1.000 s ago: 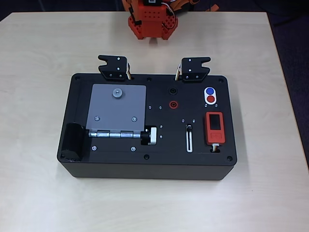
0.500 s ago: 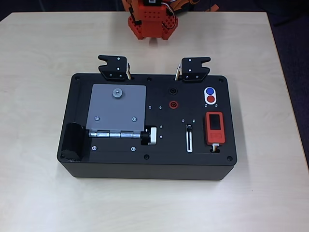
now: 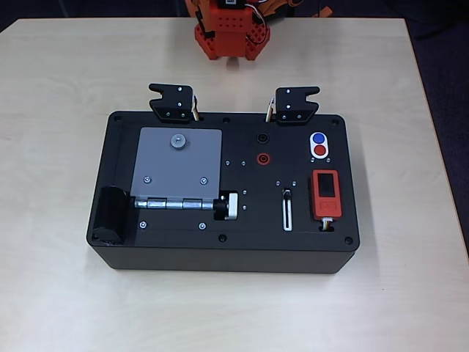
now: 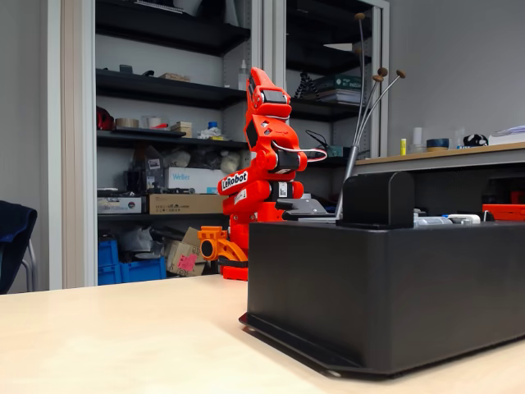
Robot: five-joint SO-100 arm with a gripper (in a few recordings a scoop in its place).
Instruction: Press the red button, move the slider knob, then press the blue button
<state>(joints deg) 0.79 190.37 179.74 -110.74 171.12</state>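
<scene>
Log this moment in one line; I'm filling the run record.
arm: folded at base | red button: untouched | slider knob: slot's far end | blue button: untouched

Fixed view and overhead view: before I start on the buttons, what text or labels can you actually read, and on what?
"LeRobot": white lettering on the orange arm, on its lower segment, in the fixed view.
Boxes on the shelves behind carry printing, too small and blurred to read.
The black box in the overhead view bears no readable label; the red module's screen is dark.

Even, bright room light — soft shadow along the black box's (image 3: 220, 253) near edge; fixed view's shelves slightly soft.
</scene>
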